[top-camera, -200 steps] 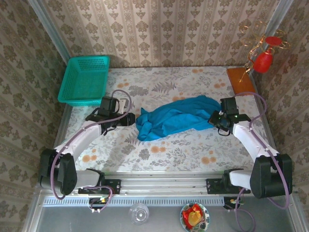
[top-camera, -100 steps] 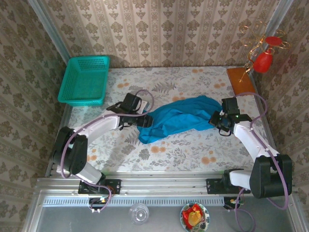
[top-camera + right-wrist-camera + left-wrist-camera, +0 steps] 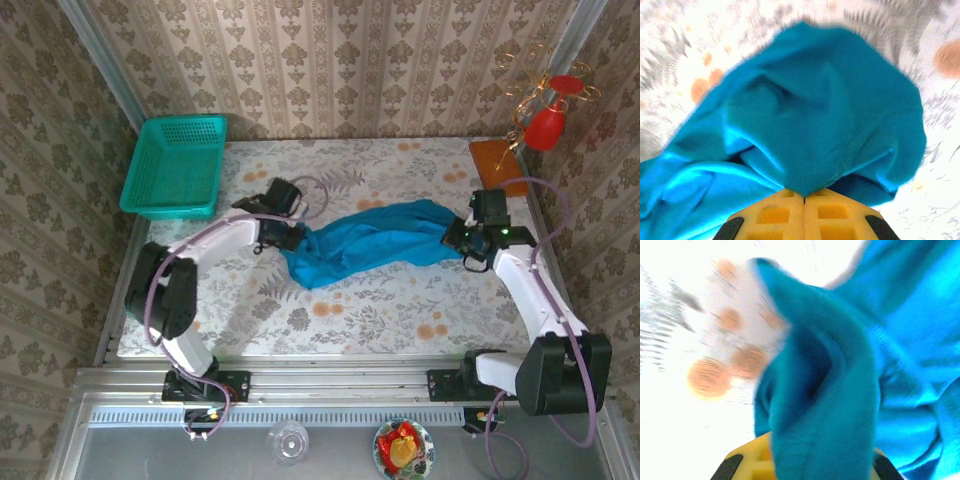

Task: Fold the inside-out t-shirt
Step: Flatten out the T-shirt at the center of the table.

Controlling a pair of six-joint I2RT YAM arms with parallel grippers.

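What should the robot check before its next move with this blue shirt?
1. Right gripper shut on the shirt: ok, cloth pinched between closed fingers.
2. Left gripper gripping the other end: ok, cloth held between its fingers.
3. Shirt spread flat for folding: not ok, it is a crumpled band between the grippers.
4. Basket apart from the shirt: ok.
5. Shirt wholly on the table: not ok, its held ends are lifted.

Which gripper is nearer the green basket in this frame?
Left. The left gripper is at the left end of the t-shirt, a short way right of the green basket; the right gripper is at its right end, across the table.
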